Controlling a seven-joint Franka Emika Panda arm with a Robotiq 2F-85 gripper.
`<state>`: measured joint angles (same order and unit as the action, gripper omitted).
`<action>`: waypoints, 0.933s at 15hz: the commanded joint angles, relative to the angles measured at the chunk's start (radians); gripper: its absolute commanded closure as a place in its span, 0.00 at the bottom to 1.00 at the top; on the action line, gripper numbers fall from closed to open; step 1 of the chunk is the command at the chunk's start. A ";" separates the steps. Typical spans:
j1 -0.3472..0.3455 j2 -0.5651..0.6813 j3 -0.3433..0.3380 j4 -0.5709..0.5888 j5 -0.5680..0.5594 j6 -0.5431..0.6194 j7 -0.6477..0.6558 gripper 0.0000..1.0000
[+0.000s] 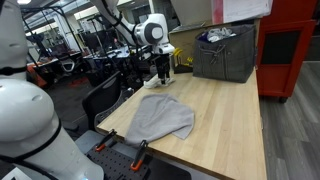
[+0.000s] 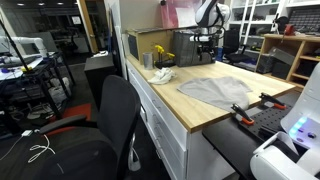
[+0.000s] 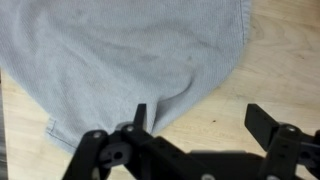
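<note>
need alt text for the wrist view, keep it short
A grey cloth lies spread on a light wooden table, filling most of the view. The open gripper hangs above its near edge, one finger over the cloth and the other over bare wood.

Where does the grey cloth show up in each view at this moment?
In an exterior view: the grey cloth lies just below centre.
In an exterior view: right of centre, at mid-height.
Wrist view: it fills the upper left and middle.
Shared landmark: the light wooden table beneath it.
</note>
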<state>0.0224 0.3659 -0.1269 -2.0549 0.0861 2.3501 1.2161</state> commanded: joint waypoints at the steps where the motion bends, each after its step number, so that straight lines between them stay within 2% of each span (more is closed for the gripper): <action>1: 0.003 0.063 -0.035 0.053 -0.054 0.031 0.053 0.00; 3: 0.006 0.127 -0.066 0.100 -0.094 0.047 0.099 0.00; 5: 0.003 0.198 -0.085 0.157 -0.087 0.022 0.147 0.00; 9: -0.010 0.327 -0.083 0.268 -0.024 -0.026 0.233 0.00; 14: -0.028 0.428 -0.085 0.383 0.038 -0.105 0.333 0.00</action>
<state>0.0145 0.7442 -0.2101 -1.7581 0.0935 2.3240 1.4870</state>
